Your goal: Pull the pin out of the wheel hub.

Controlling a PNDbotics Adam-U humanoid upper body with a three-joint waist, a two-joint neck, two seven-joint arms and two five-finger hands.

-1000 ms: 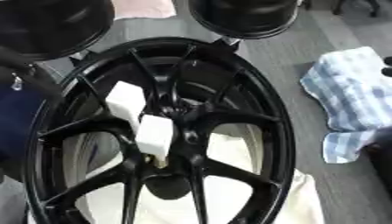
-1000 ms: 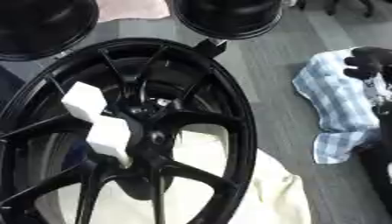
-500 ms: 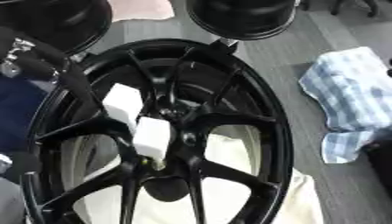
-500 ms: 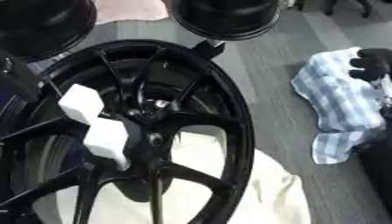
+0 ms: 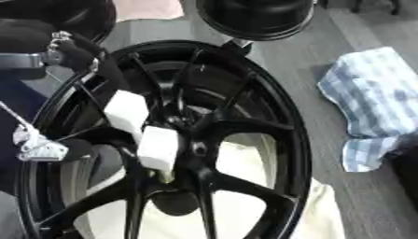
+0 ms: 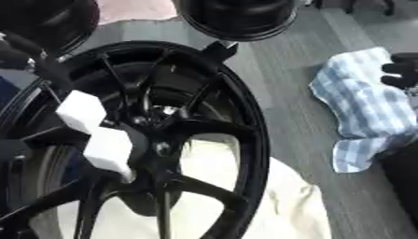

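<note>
Your wheel (image 5: 245,126) lies flat, glossy black spoked metal, rigid and likely heavy, so judge it to stay put while you pull. The hub (image 5: 192,140) sits at the middle where the spokes meet; two white blocky pieces (image 5: 143,128) lie across it, matte, faceted, hard-looking, one touching the other end to end. That white part is probably the pin's handle, though you cannot confirm it. Judgement: light, stiff, not slippery; take it round the lower block (image 5: 157,147), nearest the hub, and pull straight. Left hand (image 5: 69,49) is at the wheel's upper-left rim; cannot tell whether its fingers are spread or curled. Right hand (image 6: 400,70) shows at the right edge on a blue checked cloth (image 6: 363,107), soft and crumpled; fingers look spread, holding nothing you can see. Cream cloth (image 6: 286,200) lies under the wheel
</note>
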